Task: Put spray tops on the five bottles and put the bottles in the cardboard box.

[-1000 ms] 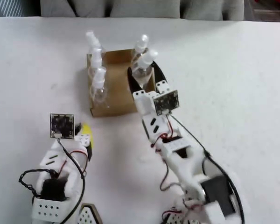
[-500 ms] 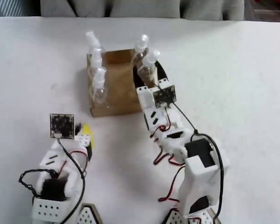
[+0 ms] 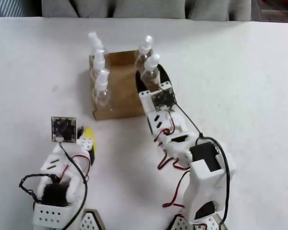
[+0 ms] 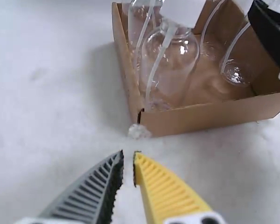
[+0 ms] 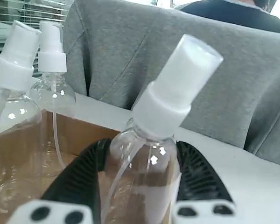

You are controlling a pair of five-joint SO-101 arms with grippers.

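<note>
Our right tool (image 3: 150, 76) pinches the fifth bottle (image 3: 149, 72), near upright with its top slightly tilted, over the right side of the cardboard box (image 3: 117, 98) just beside a boxed bottle (image 3: 144, 48), so we judge it goes straight down; our left tool (image 4: 128, 161) rests pressed together, empty.

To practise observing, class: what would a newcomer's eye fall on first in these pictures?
The right gripper clamps a tilted clear spray bottle at the right side of the cardboard box. Four more spray-topped bottles stand inside it. The left gripper, grey and yellow, sits shut near the box's front.
</note>
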